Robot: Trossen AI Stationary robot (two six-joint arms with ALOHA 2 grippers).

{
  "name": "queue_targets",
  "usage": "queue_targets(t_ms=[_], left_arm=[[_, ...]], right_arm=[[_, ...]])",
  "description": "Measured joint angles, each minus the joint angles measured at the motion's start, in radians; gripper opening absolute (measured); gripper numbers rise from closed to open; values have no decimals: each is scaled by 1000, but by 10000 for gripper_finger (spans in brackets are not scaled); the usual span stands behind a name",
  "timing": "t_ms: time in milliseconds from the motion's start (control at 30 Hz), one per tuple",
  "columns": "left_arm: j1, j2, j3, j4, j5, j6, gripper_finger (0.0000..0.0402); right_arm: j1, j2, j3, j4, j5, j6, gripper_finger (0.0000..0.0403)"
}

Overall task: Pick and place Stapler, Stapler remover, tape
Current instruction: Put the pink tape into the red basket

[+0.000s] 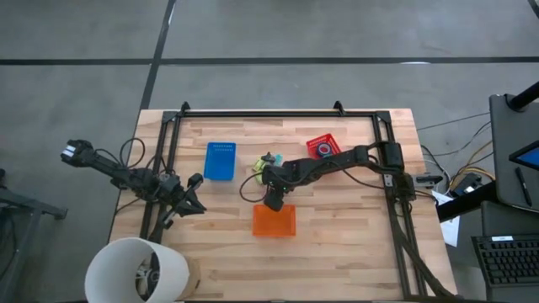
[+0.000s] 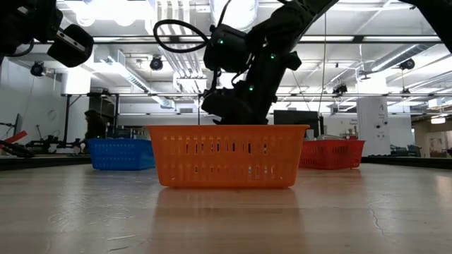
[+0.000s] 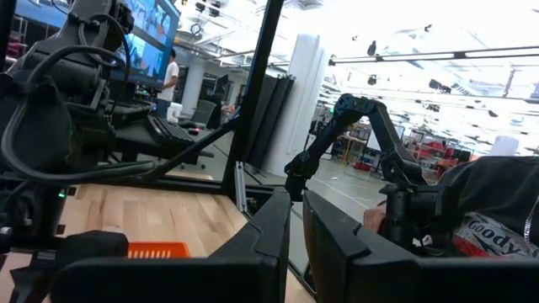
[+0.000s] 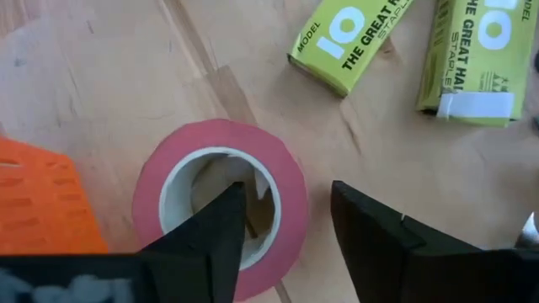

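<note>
One red-pink tape roll point(image 4: 221, 204) lies flat near the table's point(image 1: 354, 252) centre, beside the orange bin point(image 1: 274, 220). Right gripper point(image 4: 286, 227) straddles its wall, fingers spread, one inside the core. Left gripper point(image 3: 290, 244), pressed together, waits near the left edge.

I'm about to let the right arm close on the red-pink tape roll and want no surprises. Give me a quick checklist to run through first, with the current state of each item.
1. Right gripper over the red-pink tape roll: ok, one finger sits in the open centre, the other outside the wall.
2. Fingers spread enough to straddle the roll's wall: ok.
3. Roll lying flat on the table: ok.
4. Nearby clutter: ok, the yellow-green staple boxes lie apart from the roll.
5. Orange bin close by for the drop: ok, beside the roll.
6. Left gripper out of the way: ok, shut, at the table's left side.
</note>
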Motion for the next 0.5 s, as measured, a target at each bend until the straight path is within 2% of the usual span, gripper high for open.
queue_targets(t_ms=[367, 500], left_arm=[[0, 0, 0, 0, 0, 0, 39], [0, 0, 0, 0, 0, 0, 39]], right_arm=[[0, 0, 0, -2, -1, -4, 65], [0, 0, 0, -3, 1, -10, 42]])
